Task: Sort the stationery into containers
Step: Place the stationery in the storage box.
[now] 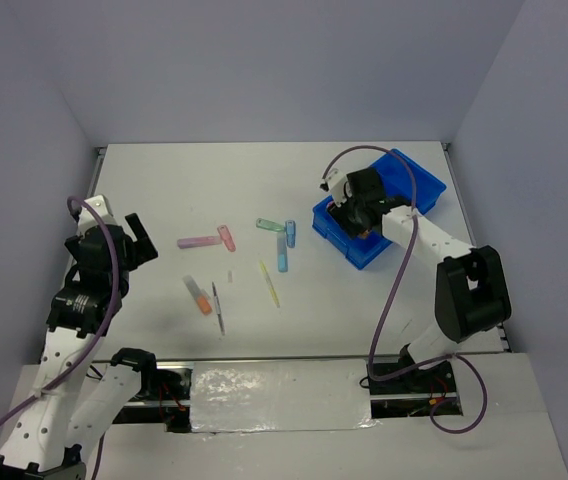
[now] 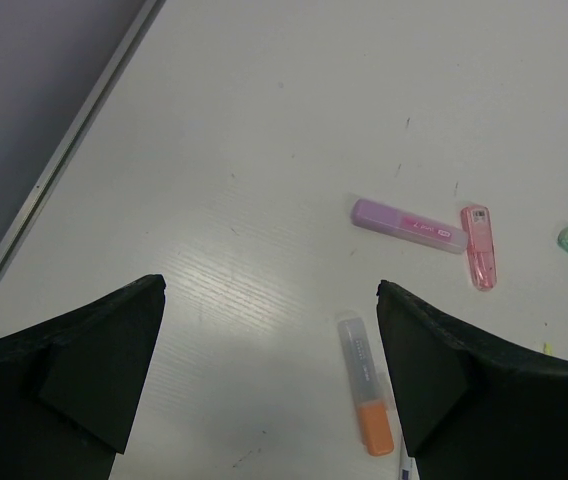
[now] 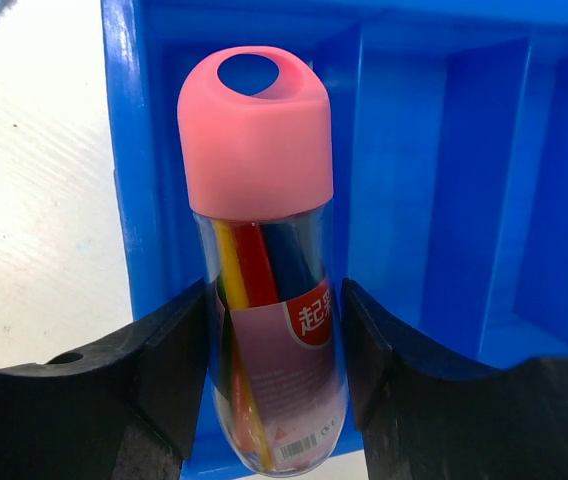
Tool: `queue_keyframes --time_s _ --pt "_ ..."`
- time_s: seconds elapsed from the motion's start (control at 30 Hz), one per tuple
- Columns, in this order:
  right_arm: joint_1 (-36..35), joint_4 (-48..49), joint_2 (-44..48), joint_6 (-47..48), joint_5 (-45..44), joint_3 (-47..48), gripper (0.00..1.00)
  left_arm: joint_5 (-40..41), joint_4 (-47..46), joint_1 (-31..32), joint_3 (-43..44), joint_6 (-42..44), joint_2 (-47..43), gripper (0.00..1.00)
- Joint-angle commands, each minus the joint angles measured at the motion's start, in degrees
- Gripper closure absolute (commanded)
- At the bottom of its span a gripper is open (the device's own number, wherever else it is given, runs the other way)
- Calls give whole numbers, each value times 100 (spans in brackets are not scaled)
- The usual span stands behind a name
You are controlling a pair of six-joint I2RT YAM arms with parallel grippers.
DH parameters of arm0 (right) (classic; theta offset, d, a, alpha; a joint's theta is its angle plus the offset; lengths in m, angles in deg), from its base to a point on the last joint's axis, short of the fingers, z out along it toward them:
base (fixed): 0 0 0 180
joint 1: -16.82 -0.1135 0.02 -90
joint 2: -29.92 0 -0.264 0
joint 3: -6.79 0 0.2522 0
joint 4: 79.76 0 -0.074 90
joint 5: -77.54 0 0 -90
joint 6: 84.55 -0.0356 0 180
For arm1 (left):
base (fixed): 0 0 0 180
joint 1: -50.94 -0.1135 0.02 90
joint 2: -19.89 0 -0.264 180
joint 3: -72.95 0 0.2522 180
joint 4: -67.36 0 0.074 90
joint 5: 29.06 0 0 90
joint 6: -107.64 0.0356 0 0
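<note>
Two right fingers (image 3: 164,385) sandwich the pink-capped tube (image 3: 264,310).

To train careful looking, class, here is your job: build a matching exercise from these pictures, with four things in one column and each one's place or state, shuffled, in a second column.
Column A
1. pink-capped tube
2. lilac highlighter
3. left claw
4. blue tray

Column B
a. open, holding nothing
b. lying flat on the table beside a pink marker
c. beneath the right claw
d. gripped between the right claw's fingers

Pairs: 1-d, 2-b, 3-a, 4-c
</note>
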Motion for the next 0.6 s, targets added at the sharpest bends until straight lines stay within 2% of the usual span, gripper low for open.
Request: queue_keyframes --time_s 0.0,0.07,0.13,0.17,0.2,0.4,0.43,0.53,0.57 --pt "28 134 17 -28 66 276 78 25 -219 19 104 71 -45 1" --pt "28 90 26 -63 31 338 64 17 -211 10 113 71 -18 1" --pt "28 124 87 -124 -57 364 56 34 -211 10 122 71 -1 1" --pt "28 160 157 -151 -118 364 45 34 -211 10 122 71 8 1" --pt "28 160 201 -168 -110 382 27 52 -193 10 122 62 -1 1" --pt "28 134 623 -212 -67 408 23 87 -202 10 113 62 -18 1" --pt "37 116 711 -230 -92 417 1 96 -193 10 122 54 -1 1" --pt "-50 19 965 -728 161 663 0 166 -158 10 139 36 43 1" --pt "-355 341 1088 -983 75 611 0 244 -132 2 157 1 52 1"
